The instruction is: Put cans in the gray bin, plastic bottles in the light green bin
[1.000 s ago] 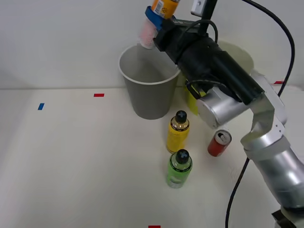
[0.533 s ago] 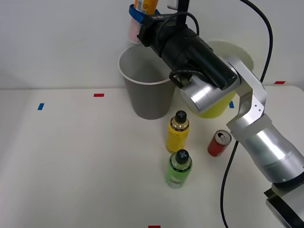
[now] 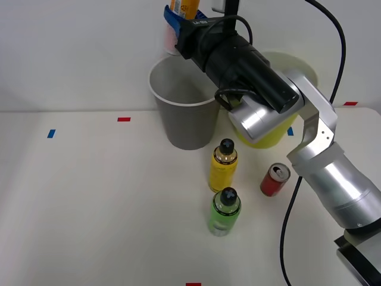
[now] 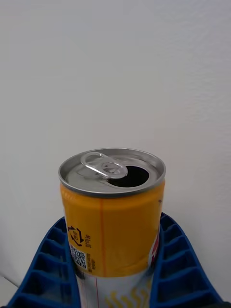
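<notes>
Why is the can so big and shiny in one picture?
In the right wrist view the orange can sits close to the camera, so it looms large, and light glints off its silver top; the claw holds it. In the front view the red can looks small, with soft shadows.

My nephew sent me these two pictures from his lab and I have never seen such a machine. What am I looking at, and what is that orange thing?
This is a robot with two arms; its right arm is working. One picture comes from a camera above the arms, looking down at a white table. The other comes from a camera on the right wrist.

The right gripper, with blue ribbed fingers, is starting to open around an orange can with an opened silver top, held above the gray bin. Beside that bin stands a light green bin, partly hidden by the arm.

On the table in front of the bins stand a yellow bottle and a green bottle, both dark-capped, and a red can.

The job is sorting: cans into gray, bottles into green.
</notes>
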You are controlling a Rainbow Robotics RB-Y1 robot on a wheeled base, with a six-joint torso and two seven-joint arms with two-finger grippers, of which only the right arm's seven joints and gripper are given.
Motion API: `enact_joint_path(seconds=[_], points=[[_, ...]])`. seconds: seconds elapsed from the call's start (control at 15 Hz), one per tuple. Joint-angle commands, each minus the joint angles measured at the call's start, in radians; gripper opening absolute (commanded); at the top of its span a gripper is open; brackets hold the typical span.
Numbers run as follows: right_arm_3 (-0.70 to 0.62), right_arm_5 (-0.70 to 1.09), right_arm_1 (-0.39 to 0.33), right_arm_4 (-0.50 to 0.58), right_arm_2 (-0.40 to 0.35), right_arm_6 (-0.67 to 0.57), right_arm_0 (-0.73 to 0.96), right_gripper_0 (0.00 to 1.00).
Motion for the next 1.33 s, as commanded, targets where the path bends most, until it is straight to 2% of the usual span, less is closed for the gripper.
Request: enact_joint_path(seconds=[0.07, 1.07, 1.27, 1.33], points=[[0.000, 0.000, -0.005, -0.002, 0.000, -0.005, 0.000, 1.00], [0.000, -0.026, -0.020, -0.022, 0.002, -0.017, 0.000, 1.00], [-0.031, -0.028, -0.071, -0.045, 0.002, -0.031, 0.003, 1.00], [-0.051, -0.028, -0.101, -0.083, 0.002, -0.034, 0.012, 1.00]])
